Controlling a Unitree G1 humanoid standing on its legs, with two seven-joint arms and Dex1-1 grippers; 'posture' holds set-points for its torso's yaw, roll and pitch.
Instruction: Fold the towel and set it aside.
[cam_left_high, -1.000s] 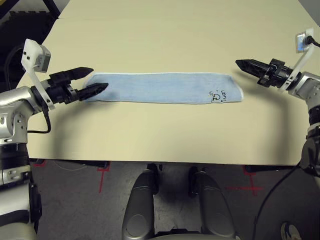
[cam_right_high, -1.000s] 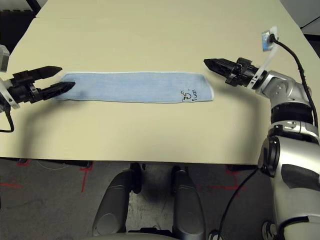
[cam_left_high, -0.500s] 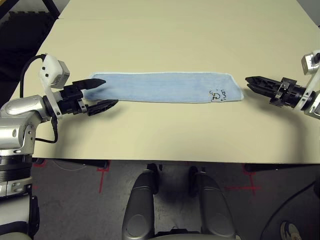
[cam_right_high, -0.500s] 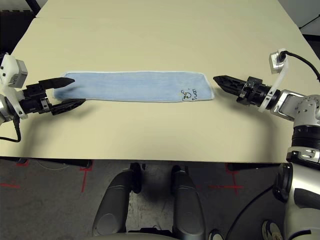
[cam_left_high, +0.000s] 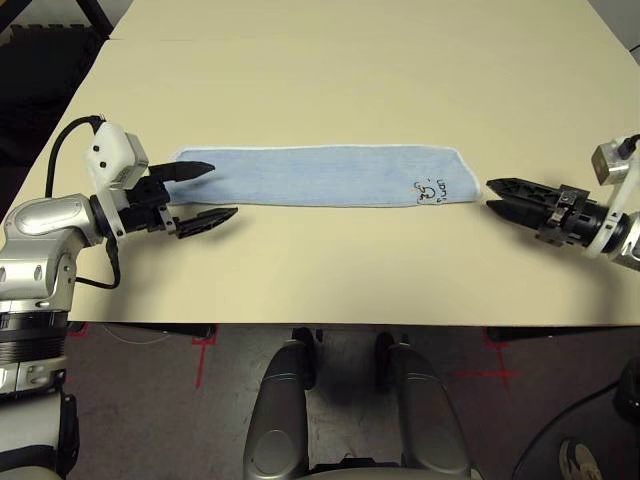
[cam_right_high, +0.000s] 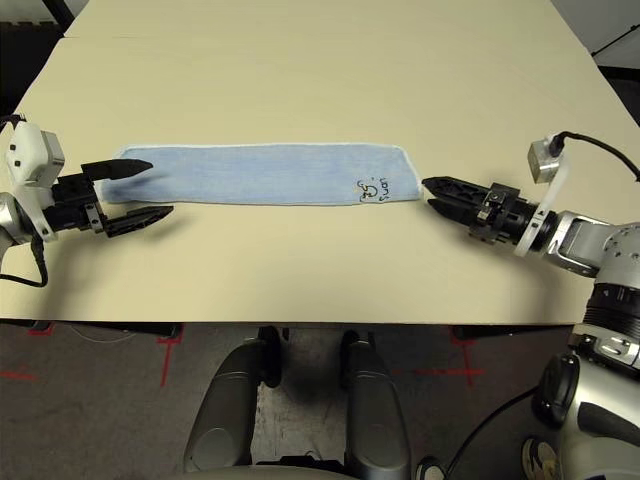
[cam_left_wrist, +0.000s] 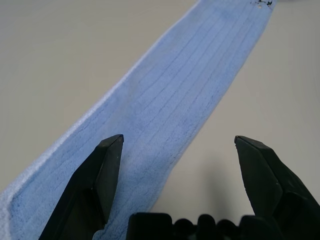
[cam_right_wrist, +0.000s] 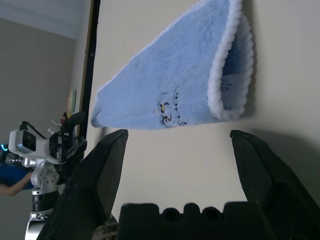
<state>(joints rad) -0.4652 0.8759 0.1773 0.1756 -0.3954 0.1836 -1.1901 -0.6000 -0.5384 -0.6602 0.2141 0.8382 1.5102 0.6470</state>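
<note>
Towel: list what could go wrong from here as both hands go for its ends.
1. The towel is already folded into a long strip of two layers; at the end near the right hand the layers gape, so a pinch may catch only the top one.
2. The left hand is open with one finger over the cloth and one off the near edge, so closing may bunch it.

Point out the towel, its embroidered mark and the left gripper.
towel (cam_left_high: 320, 176): left eye view, middle of the folded strip.
embroidered mark (cam_left_high: 433, 188): left eye view, dark stitching near the towel's right end.
left gripper (cam_left_high: 200, 194): left eye view, between its open fingertips.
</note>
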